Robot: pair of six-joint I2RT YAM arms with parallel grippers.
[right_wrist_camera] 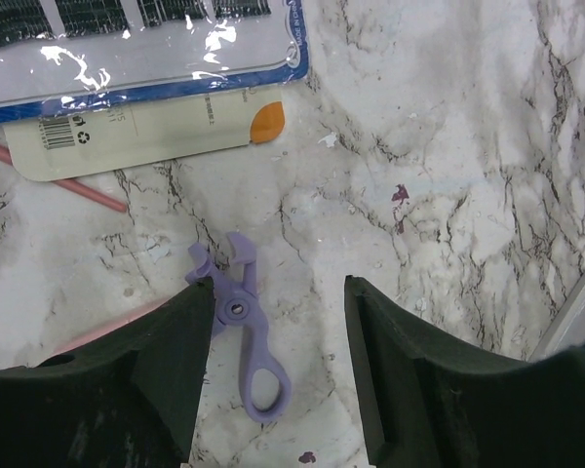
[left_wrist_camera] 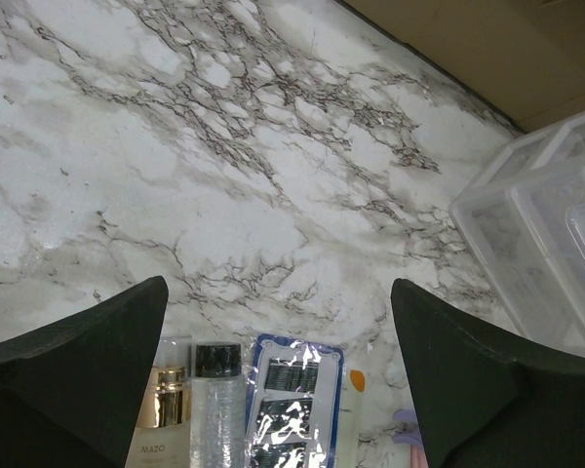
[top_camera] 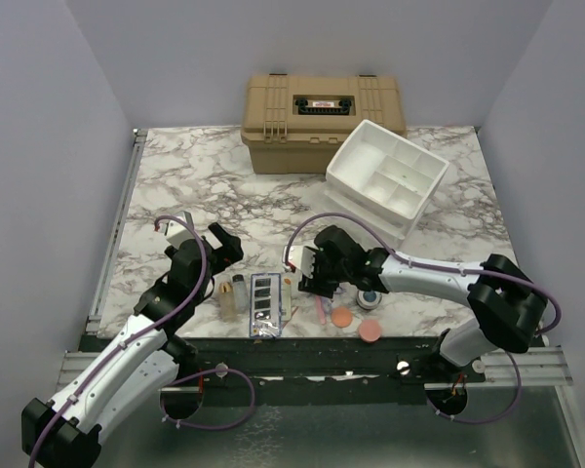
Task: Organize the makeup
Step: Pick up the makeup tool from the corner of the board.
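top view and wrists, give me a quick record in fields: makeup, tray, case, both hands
makeup: all on the table near the front edge, none seen in the tray
row, left to right: gold-banded bottle, black-capped bottle, palette pack, pink tube, orange disc, dark jar, pink disc
purple curler: flat on the table, partly between the right hand's fingers
tray organizer: back right
tan case: back centre, lid shut
left hand: open, empty
right hand: open, empty
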